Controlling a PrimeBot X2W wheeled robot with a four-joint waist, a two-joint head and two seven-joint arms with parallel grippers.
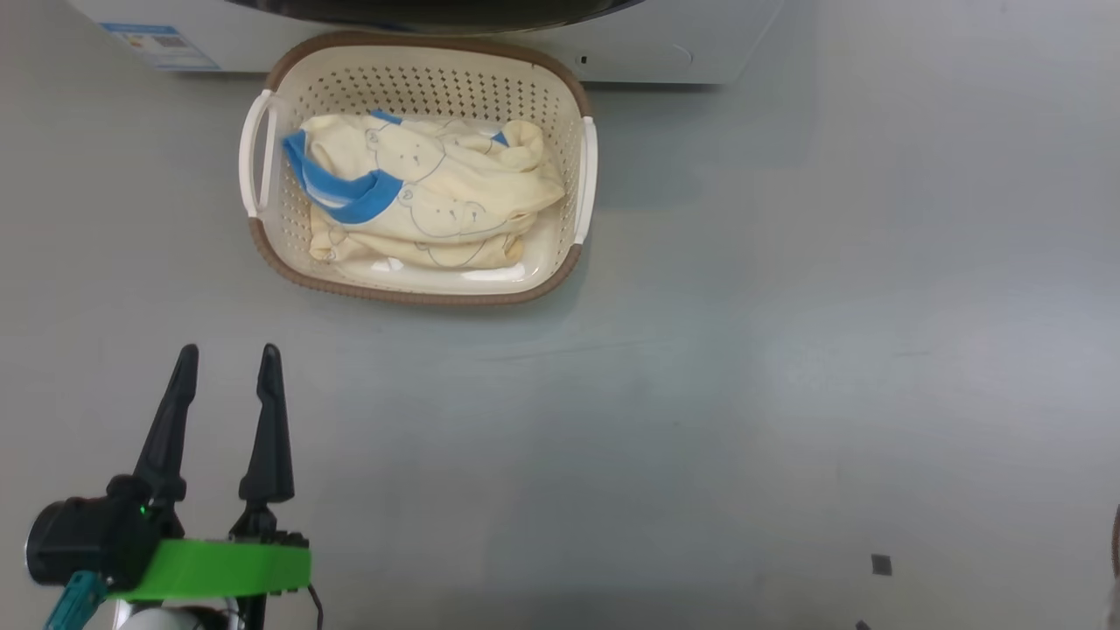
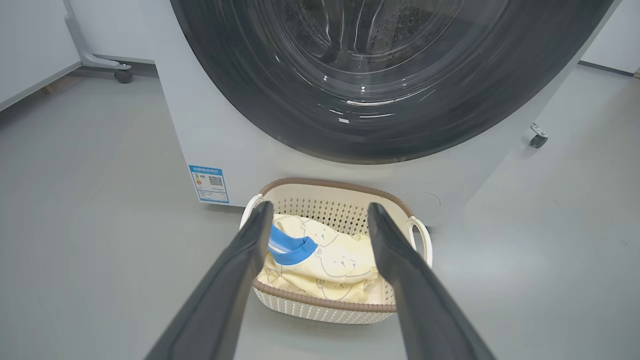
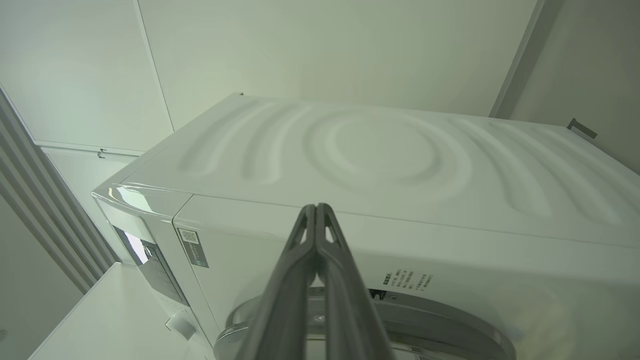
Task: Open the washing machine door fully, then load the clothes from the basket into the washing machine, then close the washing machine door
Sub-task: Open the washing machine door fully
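The left end effector (image 1: 227, 350) stands wide and empty above the floor (image 1: 787, 394), fingers aimed at the basket (image 1: 420, 296), apart from it. The right end effector (image 3: 316, 206) is pressed shut, empty, raised by the top of the washing machine (image 3: 390, 165). The clothes (image 1: 437, 201) lie piled in the basket, which sits on the floor just before the machine's front, below the closed washing machine door (image 2: 260, 105)

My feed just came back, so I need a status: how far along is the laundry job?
Done: nothing yet; the door looks shut on the washing machine. In hand: the right gripper, shut, points at the machine's front above the door; the left gripper hangs open and empty over the floor. Left: open the door, load the clothes from the basket, close the door.
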